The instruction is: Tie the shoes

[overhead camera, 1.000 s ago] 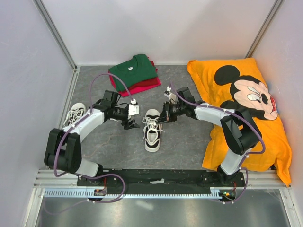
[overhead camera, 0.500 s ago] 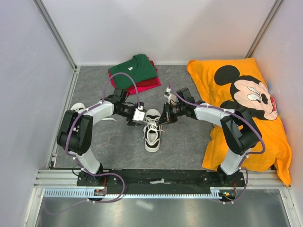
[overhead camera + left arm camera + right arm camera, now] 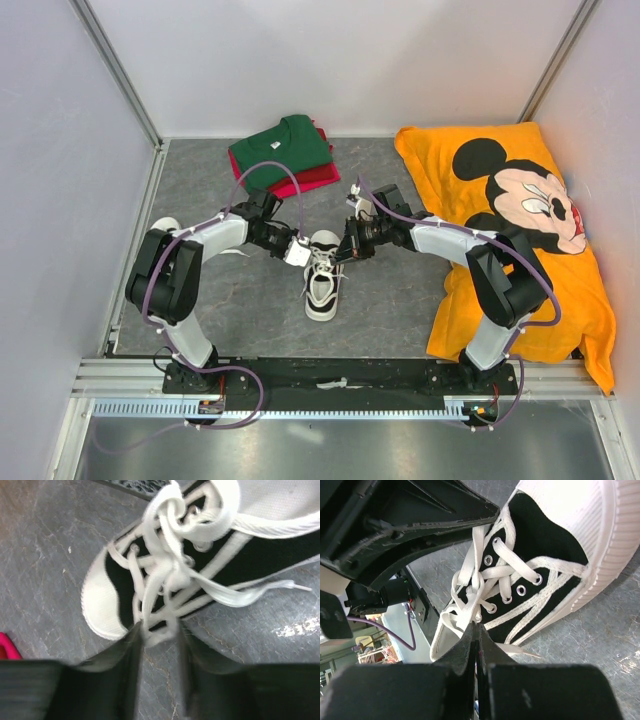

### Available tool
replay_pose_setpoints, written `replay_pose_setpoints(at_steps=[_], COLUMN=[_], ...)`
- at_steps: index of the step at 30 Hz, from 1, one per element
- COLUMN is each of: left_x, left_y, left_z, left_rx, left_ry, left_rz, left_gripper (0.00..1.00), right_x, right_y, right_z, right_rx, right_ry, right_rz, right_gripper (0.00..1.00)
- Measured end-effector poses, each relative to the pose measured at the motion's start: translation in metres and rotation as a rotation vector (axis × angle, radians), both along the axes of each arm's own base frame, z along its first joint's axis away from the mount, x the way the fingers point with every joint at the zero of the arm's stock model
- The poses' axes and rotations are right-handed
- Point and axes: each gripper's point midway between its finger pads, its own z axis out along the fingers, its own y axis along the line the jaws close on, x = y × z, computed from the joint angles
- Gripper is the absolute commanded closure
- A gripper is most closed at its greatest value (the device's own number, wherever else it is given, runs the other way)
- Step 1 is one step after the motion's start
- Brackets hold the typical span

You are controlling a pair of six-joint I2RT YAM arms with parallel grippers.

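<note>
a small white canvas shoe point(image 3: 322, 292) with dark lining is shown on a grey table point(image 3: 250, 310), directly beneath two pincers that meet over its laces point(image 3: 167, 572). the left pincer point(image 3: 158, 628) is held at the shoe's left side with its jaws part-way open. a loop of lace is seen in the gap between its fingertips, but the view is blurred, so a firm grip cannot be confirmed. the right pincer point(image 3: 476, 626) is held at the shoe's right side, facing the left pincer, with its jaws pressed fully together. its tips are set right against a lace strand just below the crossed laces; whether that strand is pinched cannot be told. only the laced part of the shoe is left between the two pincers. a second shoe point(image 3: 163, 231) is seen well to the left of the left pincer, partly hidden behind that arm. a folded green shirt point(image 3: 281, 148) is stacked on a red shirt point(image 3: 312, 178) beyond the left pincer, near the far wall. an orange cloth point(image 3: 430, 150) printed with a cartoon mouse is spread behind the right pincer, under its arm.
</note>
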Motion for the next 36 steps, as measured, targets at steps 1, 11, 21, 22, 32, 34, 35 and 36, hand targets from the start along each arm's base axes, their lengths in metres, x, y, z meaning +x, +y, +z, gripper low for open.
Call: replay_pose_setpoints(at_steps=[1, 11, 21, 22, 32, 34, 35, 36], left_x=[0.000, -0.004, -0.008, -0.009, -0.011, -0.012, -0.014, -0.015], left_y=[0.001, 0.015, 0.036, 0.037, 0.057, 0.059, 0.060, 0.061], left_z=[-0.001, 0.002, 0.016, 0.016, 0.017, 0.018, 0.018, 0.018], left_rx=[0.008, 0.025, 0.015, 0.016, 0.023, 0.024, 0.025, 0.025], left_ry=[-0.005, -0.039, -0.072, -0.070, -0.082, -0.089, -0.088, -0.088], left_rz=[-0.002, 0.015, 0.061, 0.062, 0.092, 0.091, 0.090, 0.090], left_gripper=[0.87, 0.98, 0.98, 0.98, 0.98, 0.98, 0.98, 0.99], right_x=[0.000, -0.004, 0.003, 0.003, 0.000, 0.000, 0.000, 0.000], right_y=[0.000, -0.010, -0.032, -0.036, -0.055, -0.056, -0.057, -0.058], right_z=[0.000, -0.004, 0.005, 0.004, -0.008, -0.009, -0.009, -0.010], right_rx=[-0.002, -0.043, -0.082, -0.091, -0.149, -0.153, -0.156, -0.159], right_ry=[0.000, -0.010, -0.079, -0.081, -0.085, -0.089, -0.091, -0.092], right_rz=[0.002, 0.014, -0.015, -0.018, -0.023, -0.020, -0.019, -0.018], right_gripper=[1.00, 1.00, 1.00, 1.00, 1.00, 1.00, 1.00, 1.00])
